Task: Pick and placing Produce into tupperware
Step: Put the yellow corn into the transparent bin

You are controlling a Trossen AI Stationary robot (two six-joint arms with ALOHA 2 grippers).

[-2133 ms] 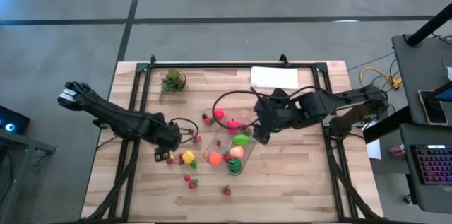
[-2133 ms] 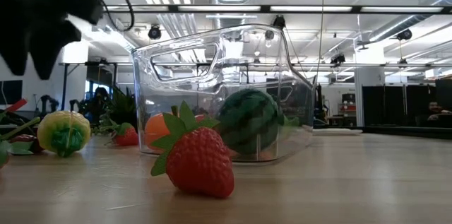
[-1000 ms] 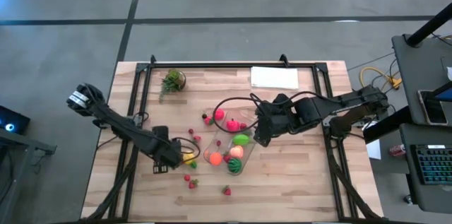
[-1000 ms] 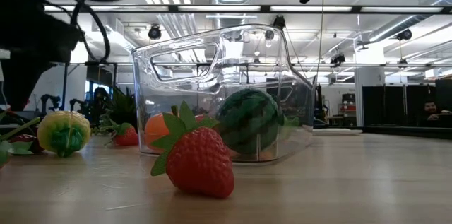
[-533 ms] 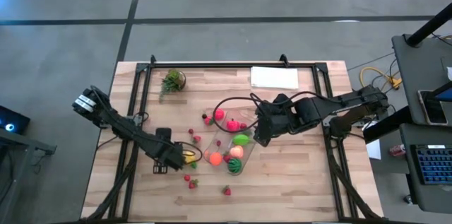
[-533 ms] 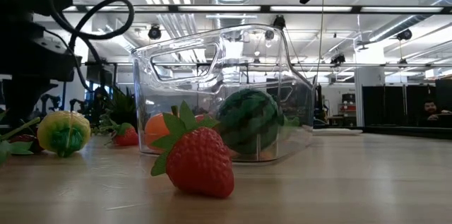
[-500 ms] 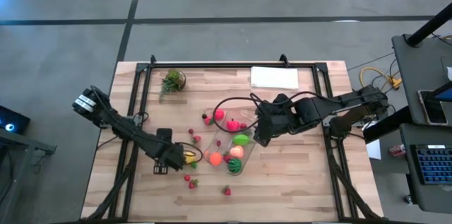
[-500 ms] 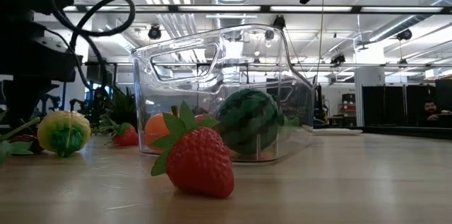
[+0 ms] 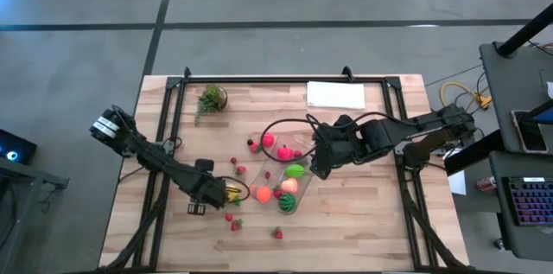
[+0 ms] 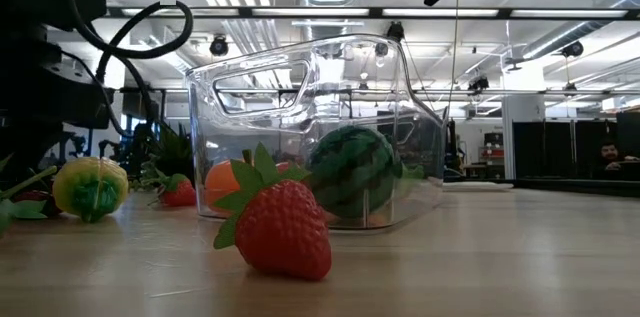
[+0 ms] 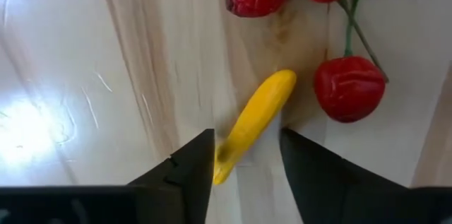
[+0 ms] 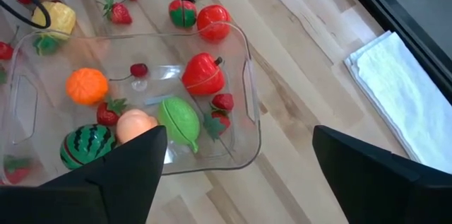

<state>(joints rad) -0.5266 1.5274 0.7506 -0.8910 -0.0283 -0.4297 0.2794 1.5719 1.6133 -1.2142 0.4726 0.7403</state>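
Observation:
The clear tupperware [image 9: 298, 189] [image 12: 248, 97] [image 10: 300, 77] stands on the table. It holds an orange, a watermelon, a peach, a green piece, a red piece and strawberries. My left gripper [image 9: 220, 194] [image 11: 247, 136] is open and low over the table, left of the tub. Its fingers stand on either side of the end of a small yellow banana-like piece [image 11: 254, 114], which lies flat beside red cherries [image 11: 349, 86]. My right gripper [image 9: 318, 167] [image 12: 239, 136] is open and hangs above the tub's right end, touching nothing. My left gripper comes from above with its fingers [image 11: 194, 160] on either side of the yellow piece's near end [image 11: 224, 162], which lies on the table. I cannot tell whether a finger touches it.
Loose strawberries [image 9: 233, 222] [image 9: 277, 233] [image 10: 275, 227] lie near the table's front edge, and a yellow fruit [image 10: 90, 187] sits left of the tub. More red pieces [image 9: 268, 140] lie beyond the tub. A potted plant [image 9: 210, 98] and a white sheet [image 9: 335, 94] sit at the far edge.
My left gripper has come down toward the table and crept a little to the front, toward the yellow piece, still open. The right arm has come down a little and the produce has kept still.

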